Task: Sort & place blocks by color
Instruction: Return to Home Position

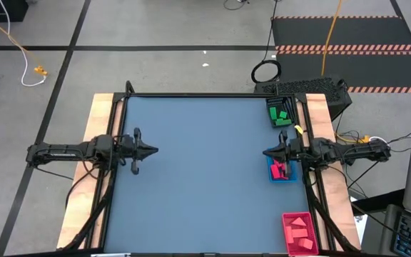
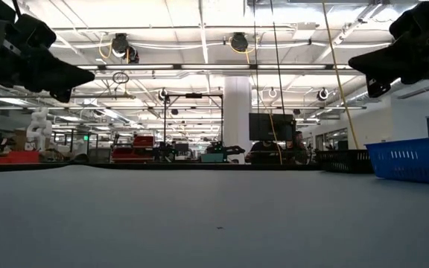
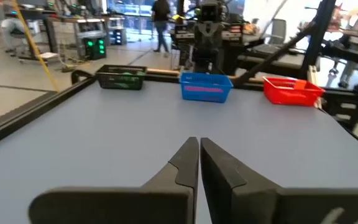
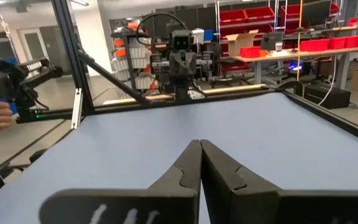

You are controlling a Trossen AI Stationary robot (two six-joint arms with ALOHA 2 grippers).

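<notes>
The blocks sit sorted in three bins along the right edge of the table (image 1: 205,185). The blue bin (image 1: 284,180) is the middle one and holds red blocks (image 1: 280,170). The right arm passes over them, so their number cannot be told.

The black bin (image 1: 270,107) stands near the blue bin on one side and holds the green blocks (image 1: 281,114). The red bin (image 1: 285,228) stands near the blue bin on the other side, at the table's corner. It holds paler red pieces (image 1: 300,232), one of them a wedge. In the left wrist view the row shows in the same order: black bin (image 3: 122,77), blue bin (image 3: 206,87), red bin (image 3: 291,91). Pink shows through the blue bin's wall there.

The right gripper (image 1: 265,152) hangs above the table just beside the blue bin, on the bin's inner side. It points away from the bin toward the table's middle. Its own camera shows the jaws drawn together to a thin slit with nothing between them (image 4: 199,143). In the low view it is well clear of the table top (image 2: 352,65), above the blue bin (image 2: 415,160).

The left gripper (image 1: 154,150) is well apart from the blue bin, across the table. It is raised off the surface and points toward the bin. Its jaws are likewise closed to a narrow slit and hold nothing (image 3: 197,140).
</notes>
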